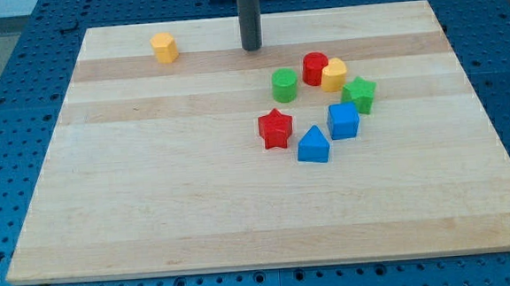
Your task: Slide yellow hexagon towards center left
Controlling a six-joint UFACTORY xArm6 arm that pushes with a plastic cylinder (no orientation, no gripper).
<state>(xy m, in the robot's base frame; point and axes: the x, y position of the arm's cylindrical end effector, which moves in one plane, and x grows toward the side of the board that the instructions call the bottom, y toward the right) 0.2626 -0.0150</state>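
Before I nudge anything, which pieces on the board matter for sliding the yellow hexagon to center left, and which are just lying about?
Job:
yellow hexagon, view's top left
my tip, right of it, apart

Lying about:
green cylinder
red cylinder
yellow block
green star
blue cube
blue triangle
red star

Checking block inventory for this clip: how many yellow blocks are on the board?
2. The yellow hexagon sits alone near the view's top left; another yellow block touches the red cylinder in the right cluster. None looks hidden.
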